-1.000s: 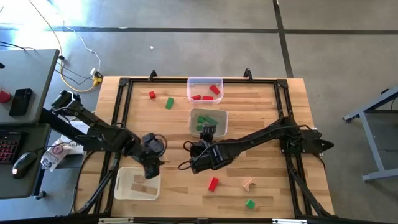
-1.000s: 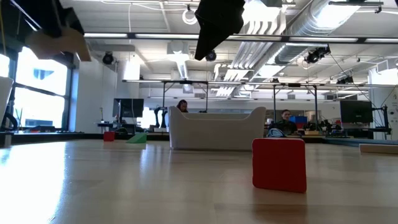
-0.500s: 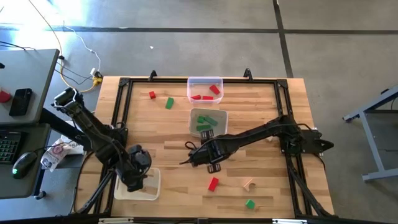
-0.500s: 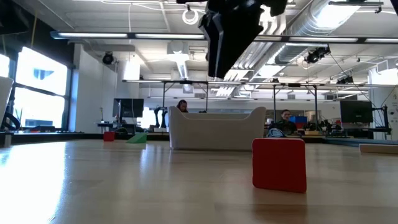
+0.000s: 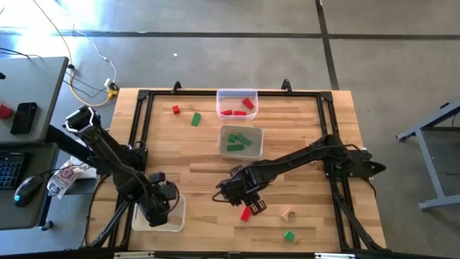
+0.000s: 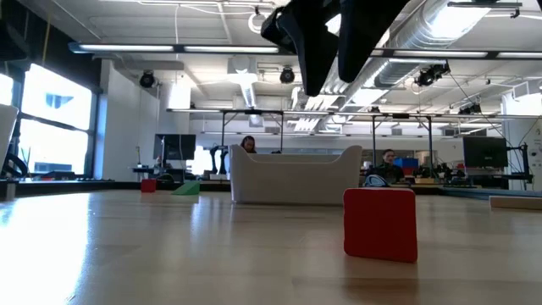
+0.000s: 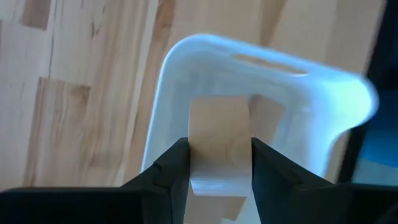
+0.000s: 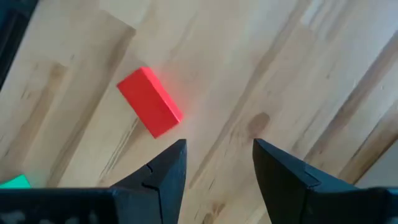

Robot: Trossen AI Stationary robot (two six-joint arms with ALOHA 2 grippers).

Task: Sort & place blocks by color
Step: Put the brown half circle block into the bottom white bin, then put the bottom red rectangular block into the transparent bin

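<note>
My left gripper point(image 5: 160, 208) is over the white tray point(image 5: 177, 219) near the table's near left corner, shut on a plain wood block point(image 7: 219, 140). My right gripper point(image 5: 251, 202) hangs open just above and beside a red block point(image 5: 246, 214), which lies flat on the table point(image 8: 150, 102) and also shows in the low view point(image 6: 380, 222). A wood block point(image 5: 287, 213) and a green block point(image 5: 289, 235) lie near the near edge. A red block point(image 5: 175, 109) and a green block point(image 5: 195, 119) lie far left. My left gripper pinches the plain wood block by two opposite sides point(image 7: 194, 149) between its two fingers point(image 7: 174, 171). The fingers come from above, pointing down. The block is over the white tray's inside point(image 7: 180, 74); whether it touches the tray floor, I cannot tell.
A clear tray point(image 5: 237, 94) at the far edge holds red blocks. A second tray point(image 5: 223, 132) mid-table holds green blocks. Another wood piece point(image 7: 268, 115) lies in the white tray. Black frame rails point(image 5: 136, 129) run along the table's sides. Bare wood lies between the second tray and the left rail.
My left gripper has carried the wood block from the table's middle left toward the near edge and now stands over the white tray. My right gripper has left the green tray's near rim and moved toward the near edge, ending by the red block.
</note>
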